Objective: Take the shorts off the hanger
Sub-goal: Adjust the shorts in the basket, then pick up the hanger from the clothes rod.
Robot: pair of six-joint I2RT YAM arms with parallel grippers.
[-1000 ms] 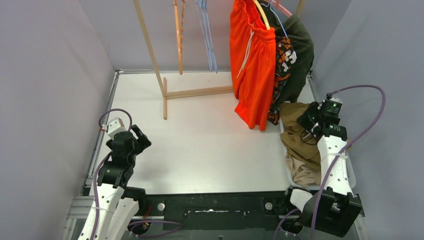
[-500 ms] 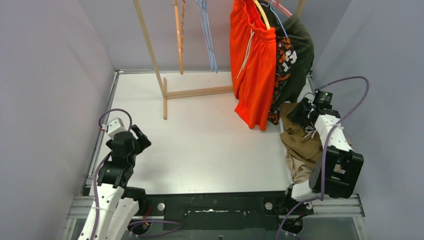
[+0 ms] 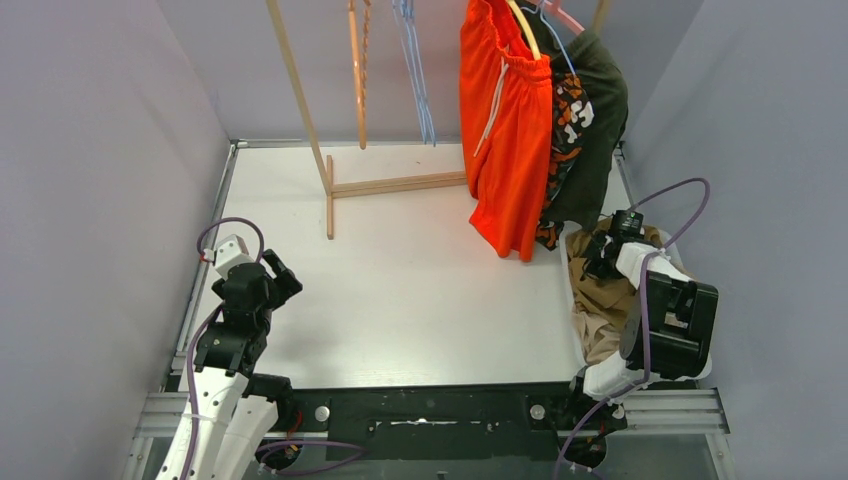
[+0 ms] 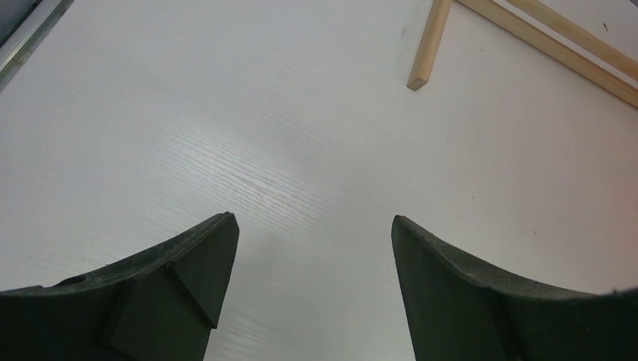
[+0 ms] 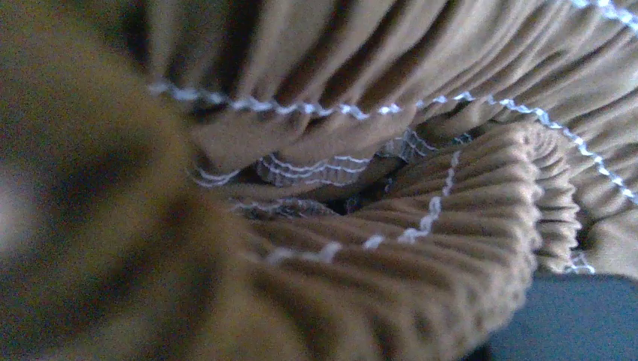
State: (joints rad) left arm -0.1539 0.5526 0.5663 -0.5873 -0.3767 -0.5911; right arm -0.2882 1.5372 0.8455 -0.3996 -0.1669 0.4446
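The right fingers [image 3: 604, 250] are buried in the brown shorts [image 3: 598, 296], which lie heaped at the right edge of the desk [image 3: 420, 270], seemingly the drop-off pile. Cloth fills the wrist view, so I cannot tell whether the fingers, slightly open, grip it. The left fingers [image 4: 188, 278] hang wide apart and empty over bare desk, out of the way. On the rack [image 3: 300, 90] hang the orange-red shorts [image 3: 505, 130], camouflage shorts [image 3: 572, 112] and dark green shorts [image 3: 600, 100], not yet removed.
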